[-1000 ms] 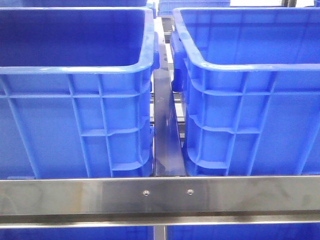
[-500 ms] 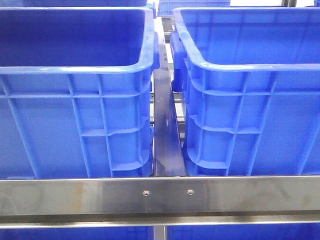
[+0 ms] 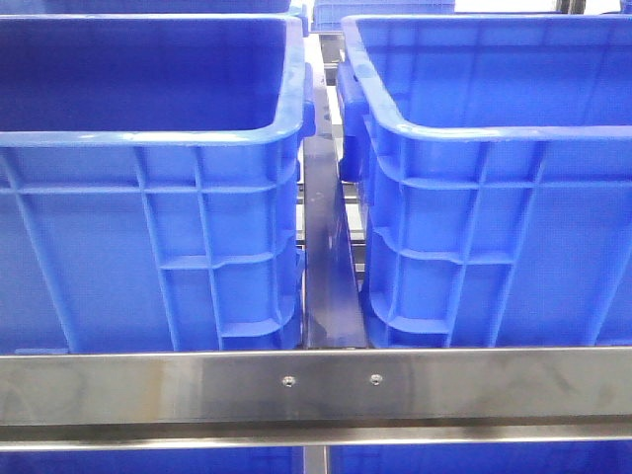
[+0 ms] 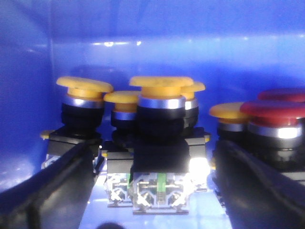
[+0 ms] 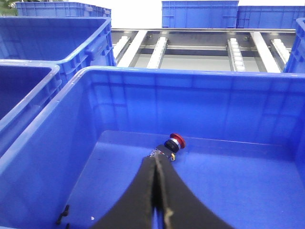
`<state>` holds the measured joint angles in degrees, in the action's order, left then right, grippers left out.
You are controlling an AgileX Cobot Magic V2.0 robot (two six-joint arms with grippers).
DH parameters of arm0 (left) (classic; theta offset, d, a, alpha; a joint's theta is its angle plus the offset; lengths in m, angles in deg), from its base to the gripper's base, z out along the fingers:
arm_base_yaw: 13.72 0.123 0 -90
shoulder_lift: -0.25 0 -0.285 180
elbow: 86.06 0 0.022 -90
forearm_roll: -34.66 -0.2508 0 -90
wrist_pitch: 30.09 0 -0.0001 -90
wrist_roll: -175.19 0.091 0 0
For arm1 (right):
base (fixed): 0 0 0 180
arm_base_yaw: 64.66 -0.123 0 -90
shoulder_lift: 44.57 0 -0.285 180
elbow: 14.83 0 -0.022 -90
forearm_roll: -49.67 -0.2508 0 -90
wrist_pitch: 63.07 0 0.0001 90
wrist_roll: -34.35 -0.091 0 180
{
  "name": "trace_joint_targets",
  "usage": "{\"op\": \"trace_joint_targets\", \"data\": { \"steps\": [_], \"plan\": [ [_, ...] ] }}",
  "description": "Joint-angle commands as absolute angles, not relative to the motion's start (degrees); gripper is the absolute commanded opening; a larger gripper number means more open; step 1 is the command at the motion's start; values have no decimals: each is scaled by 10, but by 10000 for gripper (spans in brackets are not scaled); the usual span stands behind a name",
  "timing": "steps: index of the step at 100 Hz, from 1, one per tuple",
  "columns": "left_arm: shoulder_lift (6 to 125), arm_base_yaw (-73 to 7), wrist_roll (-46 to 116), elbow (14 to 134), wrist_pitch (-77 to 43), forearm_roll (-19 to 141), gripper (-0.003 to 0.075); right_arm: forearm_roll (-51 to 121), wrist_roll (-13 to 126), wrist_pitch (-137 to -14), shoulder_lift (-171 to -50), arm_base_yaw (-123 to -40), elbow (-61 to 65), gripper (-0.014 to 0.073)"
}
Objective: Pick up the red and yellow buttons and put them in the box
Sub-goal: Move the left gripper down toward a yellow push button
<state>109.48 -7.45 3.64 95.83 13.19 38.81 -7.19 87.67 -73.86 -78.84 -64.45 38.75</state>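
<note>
In the left wrist view, several yellow buttons stand on black bodies on the floor of a blue crate (image 4: pixel 157 28). One yellow button (image 4: pixel 161 87) stands in the middle, and a red button (image 4: pixel 274 110) stands beside the group. My left gripper (image 4: pixel 155 191) is open. Its dark fingers (image 4: pixel 47 191) stand on either side of the middle yellow button's body, with gaps showing. In the right wrist view, my right gripper (image 5: pixel 156 160) is shut and empty above another blue crate (image 5: pixel 190 76). A single red button (image 5: pixel 175 140) lies on that crate's floor just past the fingertips. Neither gripper shows in the front view.
The front view shows two tall blue crates side by side, the left crate (image 3: pixel 148 237) and the right crate (image 3: pixel 494 237). A narrow gap separates them, and a steel rail (image 3: pixel 316 385) runs in front. More blue crates (image 5: pixel 47 43) and a roller conveyor (image 5: pixel 190 47) lie beyond.
</note>
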Motion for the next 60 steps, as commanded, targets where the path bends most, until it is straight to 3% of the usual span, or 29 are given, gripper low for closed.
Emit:
{"op": "trace_joint_targets", "data": {
  "steps": [1, 49, 60],
  "plan": [
    [1080, -75, 38, 975, 108, 390, 492, -77, 883, -710, -789, -640, 372, -68],
    [1103, -75, 38, 975, 108, 393, 490, -78, 883, -710, -789, -640, 372, -68],
    [1103, -75, 38, 975, 108, 393, 412, -78, 883, -710, -789, -640, 372, -68]
  ]
}}
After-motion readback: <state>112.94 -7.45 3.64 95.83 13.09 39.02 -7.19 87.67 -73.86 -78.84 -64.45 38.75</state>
